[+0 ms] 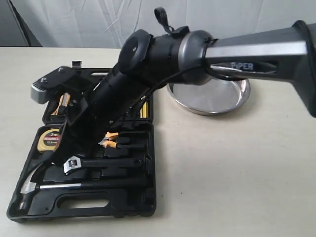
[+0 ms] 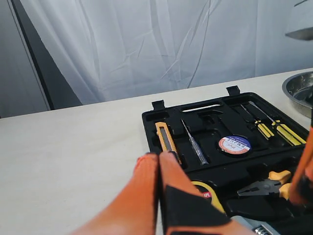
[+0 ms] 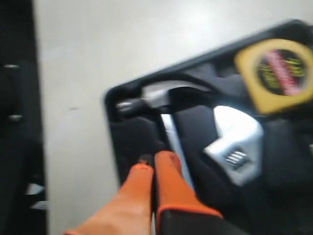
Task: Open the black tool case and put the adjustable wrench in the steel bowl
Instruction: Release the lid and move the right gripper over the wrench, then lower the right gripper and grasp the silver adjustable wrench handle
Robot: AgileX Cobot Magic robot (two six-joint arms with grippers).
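Note:
The black tool case (image 1: 84, 203) lies open on the table, its tools in moulded slots. The adjustable wrench (image 1: 98, 163) rests in its slot above the hammer, its silver head (image 3: 234, 142) pointing at the tape measure. My right gripper (image 1: 61, 155) reaches across over the case. Its orange fingers are shut on nothing, and their tips (image 3: 154, 159) hover just beside the wrench head, over the hammer's shaft. My left gripper (image 2: 159, 157) is also shut and empty, held level well above the table. The steel bowl (image 1: 212, 98) stands empty to the right of the case's lid half, partly hidden by the right arm.
A claw hammer (image 1: 74, 186), a yellow tape measure (image 1: 49, 139) and orange-handled pliers (image 1: 112, 140) lie round the wrench. The lid half holds a utility knife (image 2: 166, 139), screwdrivers (image 2: 279, 129) and a tape roll (image 2: 234, 144). Bare table (image 1: 237, 168) extends to the right.

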